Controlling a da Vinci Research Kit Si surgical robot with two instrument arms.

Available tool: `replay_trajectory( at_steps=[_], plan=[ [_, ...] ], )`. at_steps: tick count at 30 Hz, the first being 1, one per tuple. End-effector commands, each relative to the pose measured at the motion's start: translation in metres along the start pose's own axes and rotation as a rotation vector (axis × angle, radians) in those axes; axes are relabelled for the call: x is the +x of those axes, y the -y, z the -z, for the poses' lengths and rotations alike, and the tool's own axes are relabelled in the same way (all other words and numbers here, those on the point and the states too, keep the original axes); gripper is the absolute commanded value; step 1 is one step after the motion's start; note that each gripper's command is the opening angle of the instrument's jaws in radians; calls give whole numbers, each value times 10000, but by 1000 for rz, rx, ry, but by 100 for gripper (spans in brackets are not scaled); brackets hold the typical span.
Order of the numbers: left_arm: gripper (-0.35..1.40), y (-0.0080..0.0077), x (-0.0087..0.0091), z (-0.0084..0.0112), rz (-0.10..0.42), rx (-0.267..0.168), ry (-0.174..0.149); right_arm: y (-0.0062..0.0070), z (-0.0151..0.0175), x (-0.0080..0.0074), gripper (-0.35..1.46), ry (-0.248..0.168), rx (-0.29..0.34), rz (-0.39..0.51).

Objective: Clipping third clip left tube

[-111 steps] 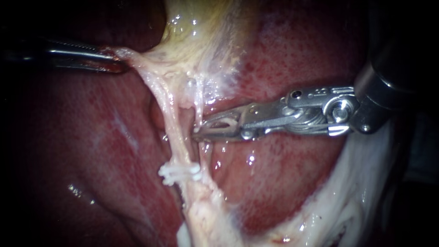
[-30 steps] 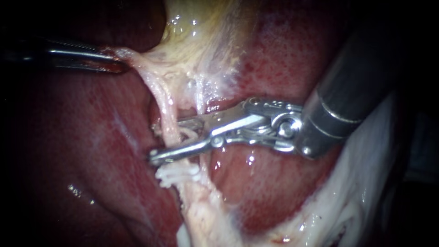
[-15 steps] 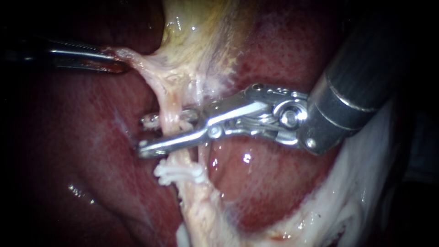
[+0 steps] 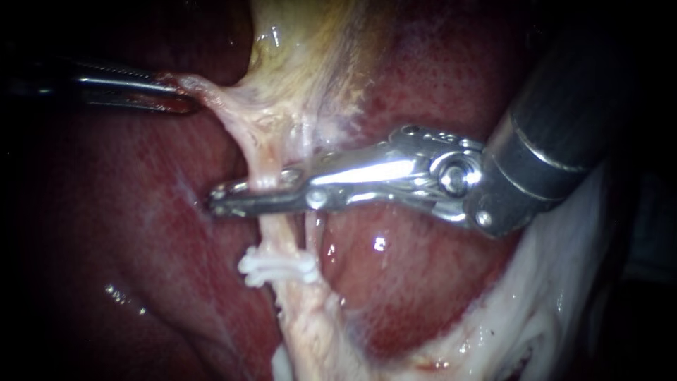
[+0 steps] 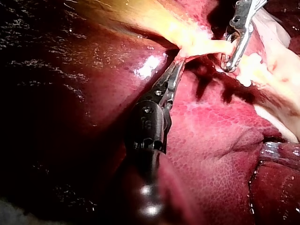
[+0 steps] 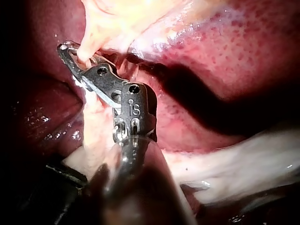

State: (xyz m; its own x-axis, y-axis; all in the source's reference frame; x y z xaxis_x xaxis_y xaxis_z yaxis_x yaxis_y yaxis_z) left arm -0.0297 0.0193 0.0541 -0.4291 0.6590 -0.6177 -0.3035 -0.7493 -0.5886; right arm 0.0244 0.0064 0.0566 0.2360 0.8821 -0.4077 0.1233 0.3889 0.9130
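Observation:
The left tube (image 4: 266, 159) is a pale strand running down from the yellowish gallbladder (image 4: 317, 49). My right instrument (image 4: 222, 200) reaches in from the upper right, and its jaws lie across this tube, shut on it from both sides. Lower on the same tube sits a white clip (image 4: 276, 265). My left instrument (image 4: 185, 97) is shut on pale tissue (image 4: 211, 95) at the gallbladder's lower end and holds it stretched to the left. In the right wrist view the jaws (image 6: 70, 52) pinch the tube (image 6: 88, 49). The left wrist view shows my left instrument (image 5: 177, 68) gripping the pale tissue.
Dark red liver (image 4: 141, 226) surrounds the tube on both sides. A thinner strand (image 4: 309, 141) runs just right of the left tube, behind the right instrument's jaws. White fatty tissue (image 4: 550, 303) borders the liver at the lower right. The right instrument's dark shaft (image 4: 564, 127) fills the upper right.
The right instrument advanced leftward, passed its open jaws around the left tube above the white clip, and has now closed them on it. The left instrument has held still.

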Motion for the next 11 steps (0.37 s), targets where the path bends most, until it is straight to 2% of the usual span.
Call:
replay_trajectory(
  at_steps=[1,11],
  plan=[
    [-35,0,0,0,0,0,0,0,0,-2,-35,4,9,-1],
    [-35,0,0,0,0,0,0,-2,0,-3,-35,13,22,0]
  ],
)
